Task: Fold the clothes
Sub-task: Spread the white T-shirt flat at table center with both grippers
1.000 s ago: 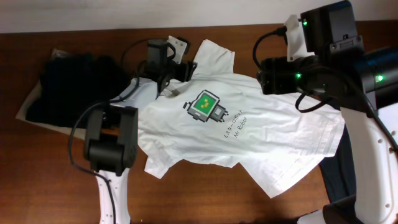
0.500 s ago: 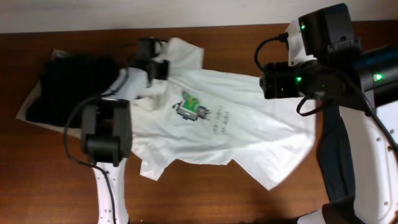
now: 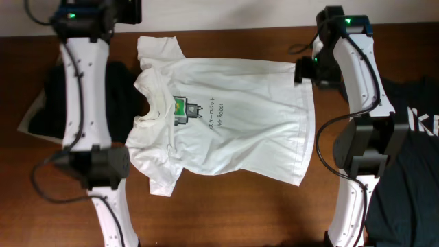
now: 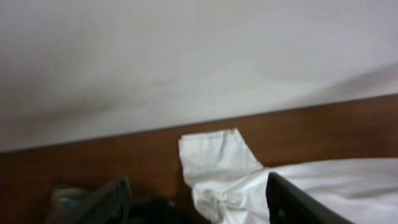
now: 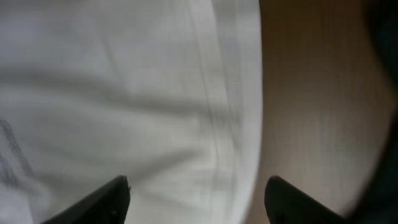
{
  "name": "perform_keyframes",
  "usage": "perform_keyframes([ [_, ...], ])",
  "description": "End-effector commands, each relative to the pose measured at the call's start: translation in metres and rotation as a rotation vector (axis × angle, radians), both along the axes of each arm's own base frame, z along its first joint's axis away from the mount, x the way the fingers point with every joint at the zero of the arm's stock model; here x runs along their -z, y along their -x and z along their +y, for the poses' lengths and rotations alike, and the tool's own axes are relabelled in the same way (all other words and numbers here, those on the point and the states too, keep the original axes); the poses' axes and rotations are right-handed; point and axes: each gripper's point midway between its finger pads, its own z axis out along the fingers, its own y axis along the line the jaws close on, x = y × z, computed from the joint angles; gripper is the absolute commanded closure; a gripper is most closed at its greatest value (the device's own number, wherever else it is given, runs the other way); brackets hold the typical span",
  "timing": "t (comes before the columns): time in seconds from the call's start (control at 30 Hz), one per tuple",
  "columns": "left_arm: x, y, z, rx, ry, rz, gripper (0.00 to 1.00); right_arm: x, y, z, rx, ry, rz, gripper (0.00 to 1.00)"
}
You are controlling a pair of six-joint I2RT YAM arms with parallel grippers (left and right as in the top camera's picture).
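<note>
The white T-shirt (image 3: 233,130) lies long left to right. My right gripper (image 5: 196,193) gapes empty over its hem (image 5: 239,93), and my left gripper (image 4: 196,196) gapes empty near the far sleeve (image 4: 214,152).

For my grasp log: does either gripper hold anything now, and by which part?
Nothing is held. The left gripper and the right gripper are both open and empty; the white T-shirt lies spread on the table.

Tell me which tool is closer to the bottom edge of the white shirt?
Right. The right tool is above the hem of the white shirt; the left tool is at the far end, beyond the sleeve.
</note>
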Motion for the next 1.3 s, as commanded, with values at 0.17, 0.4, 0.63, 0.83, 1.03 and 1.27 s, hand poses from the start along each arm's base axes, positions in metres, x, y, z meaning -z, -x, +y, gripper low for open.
perform_keyframes([
  [0.17,-0.165,0.214,-0.002,0.054,-0.030,-0.137,0.15,0.045,-0.070,-0.010,0.167,-0.131,-0.260,0.37],
  [0.4,-0.162,0.245,-0.007,0.086,-0.008,-0.094,0.15,0.111,-0.075,0.001,0.173,-0.205,-0.231,0.53],
  [0.63,-0.160,0.246,-0.007,0.086,-0.009,-0.083,0.15,0.058,-0.093,-0.032,0.158,-0.193,-0.351,0.96],
  [0.83,-0.156,0.242,-0.007,0.086,-0.009,-0.073,0.14,0.009,-0.098,-0.090,0.199,-0.148,-0.464,0.51],
  [1.03,-0.152,0.242,-0.007,0.086,-0.010,-0.056,0.07,0.001,-0.033,-0.111,0.204,-0.251,-0.284,0.41],
  [1.27,-0.164,0.281,0.021,-0.036,-0.037,-0.070,0.02,-0.088,0.099,-0.084,0.186,-0.229,-0.052,0.41],
])
